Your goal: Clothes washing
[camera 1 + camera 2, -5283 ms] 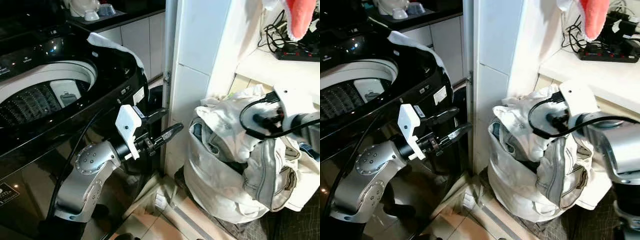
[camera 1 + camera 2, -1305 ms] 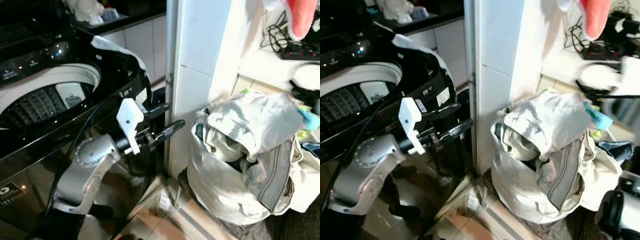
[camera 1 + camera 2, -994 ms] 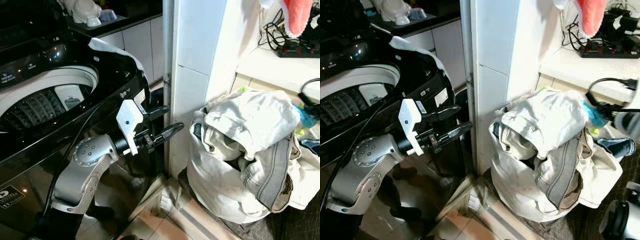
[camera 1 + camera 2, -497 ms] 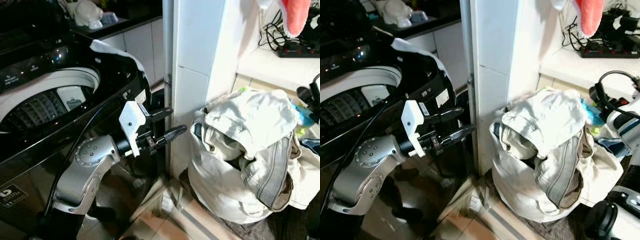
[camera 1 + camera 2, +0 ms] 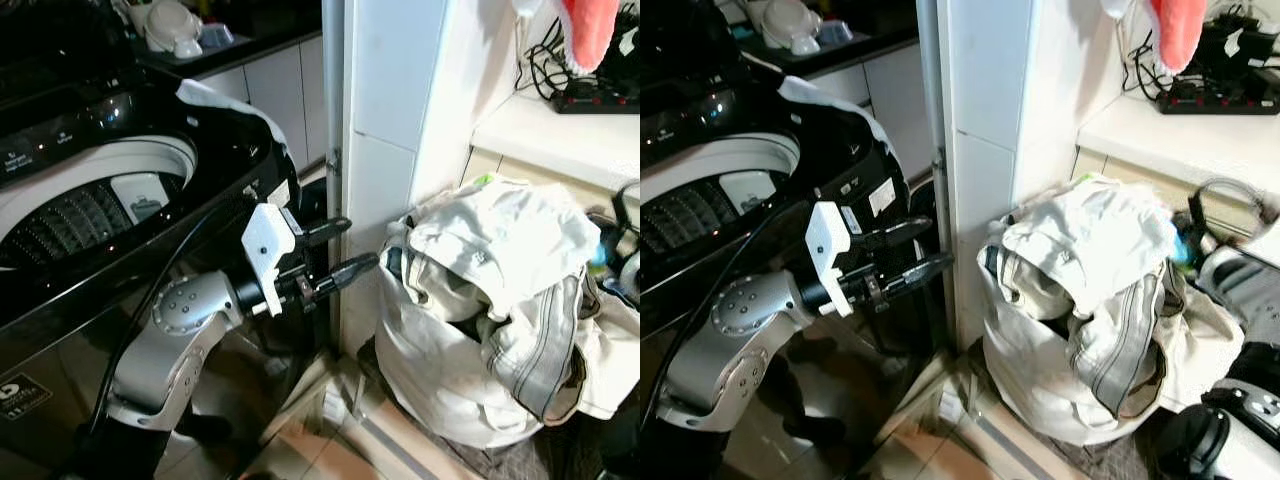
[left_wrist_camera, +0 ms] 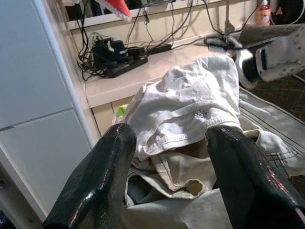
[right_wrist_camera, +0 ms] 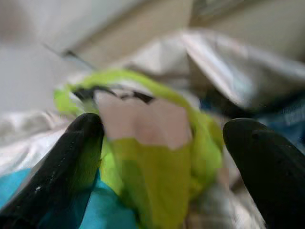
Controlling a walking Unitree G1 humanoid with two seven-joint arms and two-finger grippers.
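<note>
A top-loading washing machine (image 5: 90, 200) stands at my left with its lid up and its drum bare. A whitish laundry bag (image 5: 440, 370) stuffed with pale clothes sits on the floor at the right, a white garment (image 5: 500, 235) on top. My left gripper (image 5: 360, 241) hovers open between machine and bag, pointing at the pile (image 6: 190, 95). My right arm (image 5: 1240, 275) is low at the bag's far right side. Its gripper (image 7: 164, 129) is open around a lime-green item (image 7: 157, 176), with teal cloth (image 7: 102, 210) beside it.
A white tiled pillar (image 5: 390, 130) rises between machine and bag. Behind the bag runs a shelf (image 5: 560, 135) with a power strip (image 5: 590, 95) and cables; a red cloth (image 5: 595, 30) hangs above. A white cloth (image 5: 225, 95) lies on the machine's corner.
My right arm has left the white garment on top of the pile and dropped to the bag's right side. The left arm has barely moved. The view shifted slightly.
</note>
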